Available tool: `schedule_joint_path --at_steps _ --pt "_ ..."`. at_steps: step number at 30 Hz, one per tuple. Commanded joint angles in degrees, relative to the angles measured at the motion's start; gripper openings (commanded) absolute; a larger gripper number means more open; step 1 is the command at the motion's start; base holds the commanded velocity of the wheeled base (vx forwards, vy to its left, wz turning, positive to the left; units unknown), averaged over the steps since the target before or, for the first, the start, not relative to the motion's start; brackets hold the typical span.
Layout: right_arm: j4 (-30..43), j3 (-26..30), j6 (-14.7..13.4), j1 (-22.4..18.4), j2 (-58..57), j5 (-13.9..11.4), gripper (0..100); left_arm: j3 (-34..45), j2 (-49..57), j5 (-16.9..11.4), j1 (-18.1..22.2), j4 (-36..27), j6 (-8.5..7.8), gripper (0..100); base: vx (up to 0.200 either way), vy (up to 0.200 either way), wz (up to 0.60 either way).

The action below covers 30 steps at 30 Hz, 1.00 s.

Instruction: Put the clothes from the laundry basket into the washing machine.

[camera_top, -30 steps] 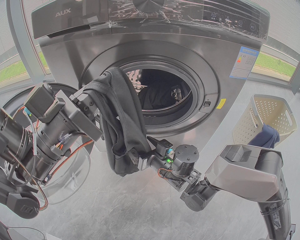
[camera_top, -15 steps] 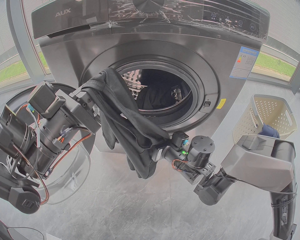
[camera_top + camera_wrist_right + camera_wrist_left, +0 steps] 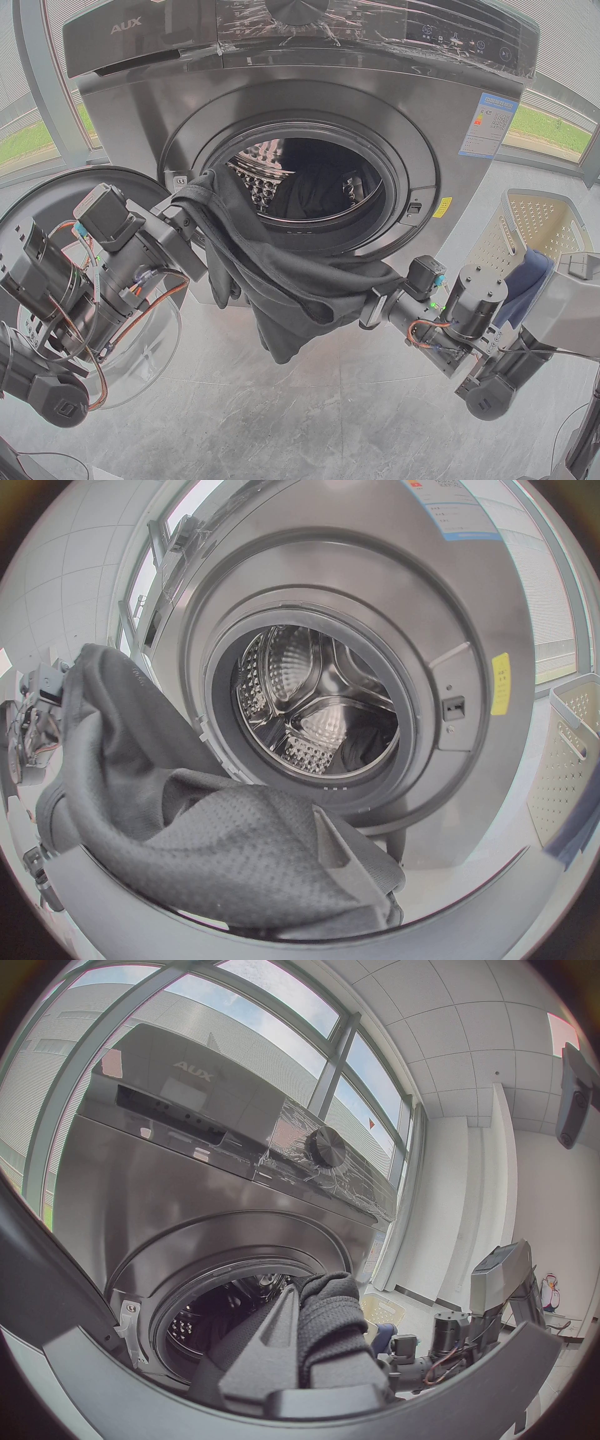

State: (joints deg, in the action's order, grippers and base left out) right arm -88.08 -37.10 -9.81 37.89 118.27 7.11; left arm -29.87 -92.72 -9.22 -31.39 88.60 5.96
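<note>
- Fabric of a dark grey soft garment point(image 3: 281, 275) is stretching between the two grippers just in front of the washing machine's mouth, its loose folds sagging toward 6 o'clock and hanging off the floor.
- The left gripper point(image 3: 185, 211) is clamping one end of the garment at about 9 o'clock of the round drum opening point(image 3: 382, 156). In the left wrist view the cloth point(image 3: 331, 1316) is bunching tightly between its fingers point(image 3: 275, 1341).
- The right gripper point(image 3: 377, 299) is pinching the other end at about 5 o'clock of the opening. In the right wrist view the cloth point(image 3: 237, 849) is draping over one of its fingers point(image 3: 340, 855).
- The silver-grey front-loading washing machine point(image 3: 300, 94) is standing with its round glass-bowled door point(image 3: 56, 195) swung wide open toward 9 o'clock.
- Dark clothing point(image 3: 306, 187) is lying inside the perforated steel drum point(image 3: 256, 181), toward its back.
- The beige perforated plastic laundry basket point(image 3: 550, 225) is sitting on the pale tiled floor point(image 3: 300, 412) at 3 o'clock of the machine, well apart from the held garment.
- A blue cloth point(image 3: 528, 281) is draping over the basket's near rim.
</note>
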Motion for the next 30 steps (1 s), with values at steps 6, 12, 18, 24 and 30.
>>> schedule_joint_path --at_steps 6,12,18,24,30 --pt "-0.3 2.1 -0.1 5.4 4.8 -0.9 0 -1.8 -0.3 0.1 -0.3 0.1 -0.07 0 0.000 0.000 0.00" --pt "-0.1 -7.3 1.3 6.8 14.5 -3.1 100 -1.9 -0.1 0.1 -0.5 0.1 -0.07 0 0.000 0.000 0.00" --pt "1.2 -17.7 2.7 6.8 21.1 -3.9 100 -2.1 0.7 0.0 -1.1 0.1 -0.07 0 0.000 0.000 0.00" --pt "2.4 -24.5 3.9 6.9 25.3 -5.3 100 -1.9 0.9 -0.1 -2.1 0.2 -0.07 0 0.000 0.000 0.00" --pt "2.5 -28.7 4.0 6.6 28.0 -6.1 100 -1.7 1.2 -0.1 -3.0 0.3 -0.16 0 0.000 0.000 0.00"
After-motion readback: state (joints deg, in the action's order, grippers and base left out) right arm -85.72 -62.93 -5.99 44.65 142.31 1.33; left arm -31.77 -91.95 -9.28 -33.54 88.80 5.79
